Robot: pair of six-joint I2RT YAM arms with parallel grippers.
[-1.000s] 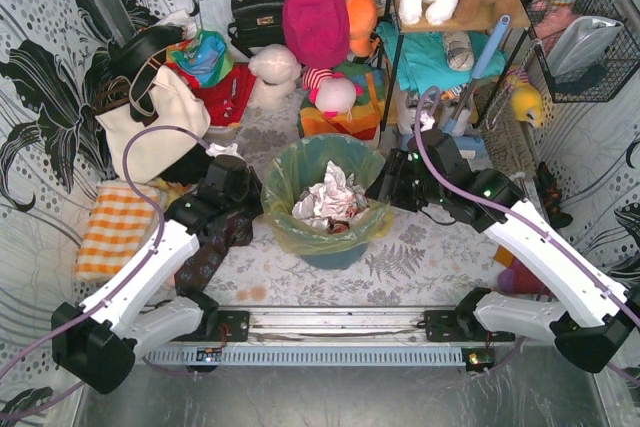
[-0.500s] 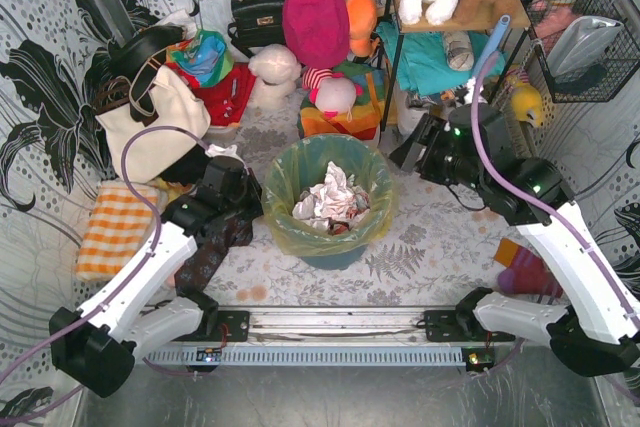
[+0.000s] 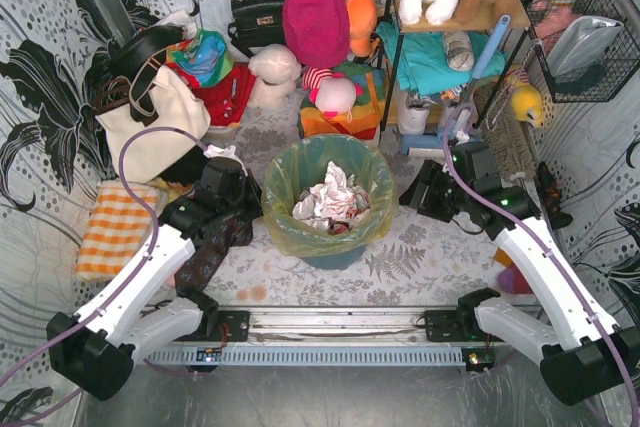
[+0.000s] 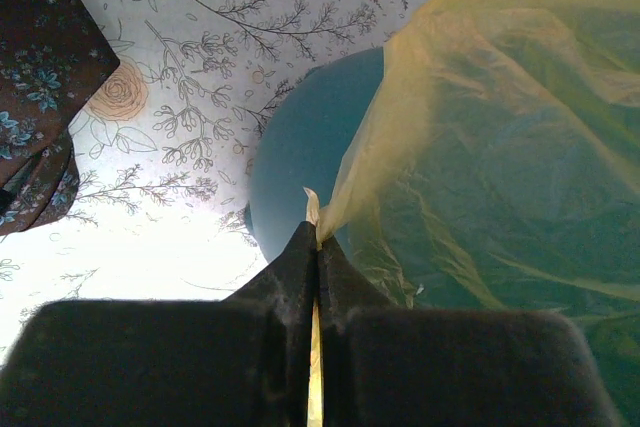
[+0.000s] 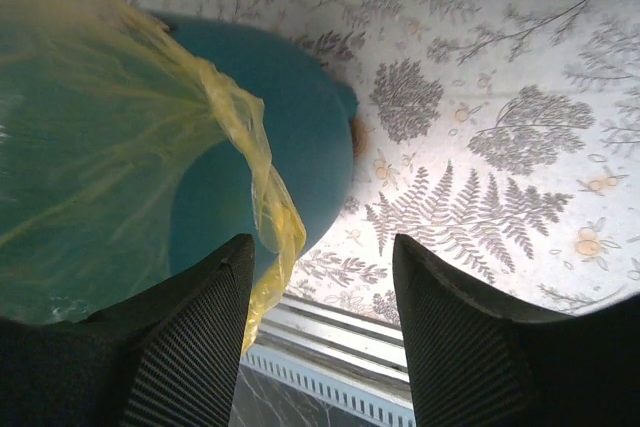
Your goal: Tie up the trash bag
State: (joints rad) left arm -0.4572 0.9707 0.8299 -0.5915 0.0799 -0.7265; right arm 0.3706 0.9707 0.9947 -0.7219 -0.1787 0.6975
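bag: trash bag (image 3: 283, 232) lines teal bin (image 3: 330, 257), hem folded over its rim | left gripper (image 4: 316, 247): pinched tight on hem at bin's 9 o'clock, likely anchoring one flap | right gripper (image 5: 322, 277): fingers parted, empty, beside hem at 3 o'clock, likely lining up the opposite flap

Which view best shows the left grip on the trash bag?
Left wrist: the left gripper pinches the trash bag edge, jaws shut. Top view hides that pinch; right wrist shows only the bag's other side.

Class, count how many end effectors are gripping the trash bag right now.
1. The left end effector pinches the bag at its left rim; the right end effector is open, gripping nothing.
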